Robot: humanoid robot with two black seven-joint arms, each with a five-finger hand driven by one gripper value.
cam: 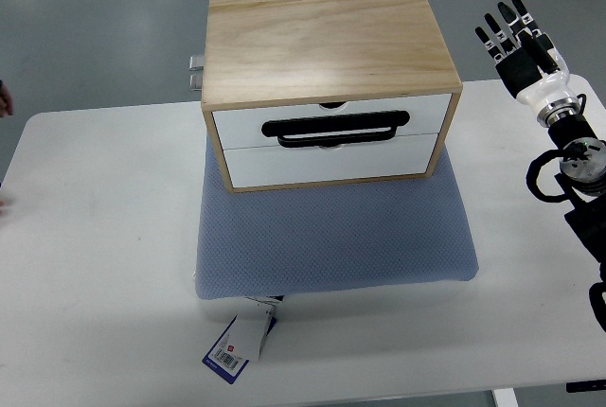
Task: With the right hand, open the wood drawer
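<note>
A wooden box (327, 43) with two white drawer fronts stands on a blue-grey cushion (331, 227) in the middle of the white table (95, 237). A black handle (335, 128) lies across the upper drawer front (331, 118); both drawers look shut. My right hand (519, 43) is raised to the right of the box, apart from it, fingers spread and holding nothing. Its arm (578, 170) comes in from the right edge. The left arm does not show.
A label tag (239, 343) hangs from the cushion's front edge. A small metal part (196, 70) sticks out at the box's left rear. A bit of a person's hand (5, 99) shows at the left edge. Grey floor lies beyond the table.
</note>
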